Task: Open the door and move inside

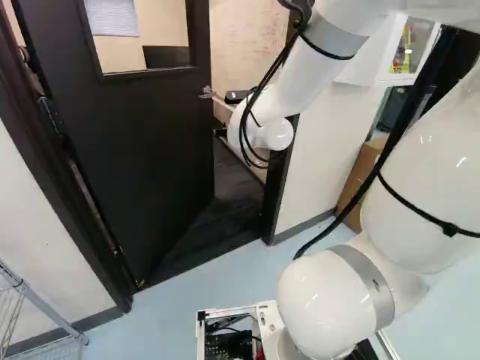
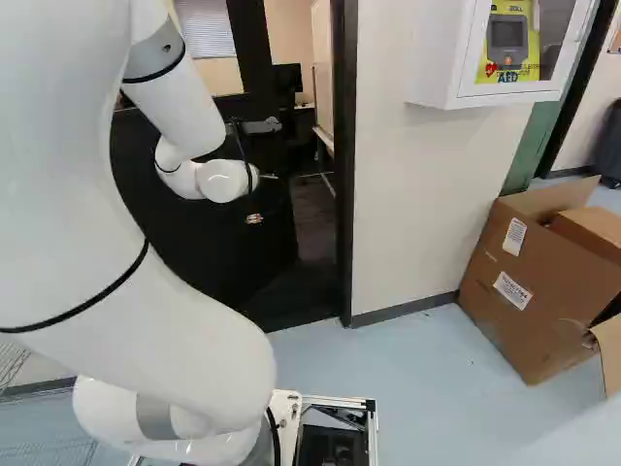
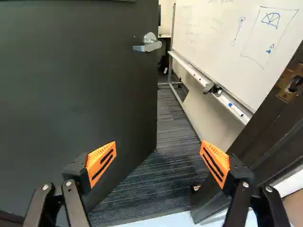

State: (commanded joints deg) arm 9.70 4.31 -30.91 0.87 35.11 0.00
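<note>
- The doorway, rimmed by a dark frame (image 3: 258, 137), is partly open; the step in hand, as I judge it, is to widen that gap before driving in.
- The door (image 3: 80, 94) stands ajar, swung into the room beyond, ahead of the arm (image 1: 330, 60). Push its face steadily near the free edge, where leverage is best, and let it swing about its hinges without being forced.
- Inside, the whiteboard (image 3: 213, 38) lines the side opposite the door. Bear toward the door's side while reaching in, or the arm may knock its tray (image 3: 227, 104).
- The base (image 1: 268, 322) should creep forward as the door gives way, square to the opening, so neither side catches the frame.
- The cables (image 1: 259, 105) loop loosely off the arm; give them room past the frame and handle.
- The gripper (image 3: 158, 163) has its fingers spread wide with nothing held between them. One finger overlaps the door in the wrist view; I cannot tell whether it touches.
- The lever handle (image 3: 149, 43) lies ahead, near the door's free edge. With the latch clear of its strike plate (image 3: 289, 85), it probably needs no turning.
</note>
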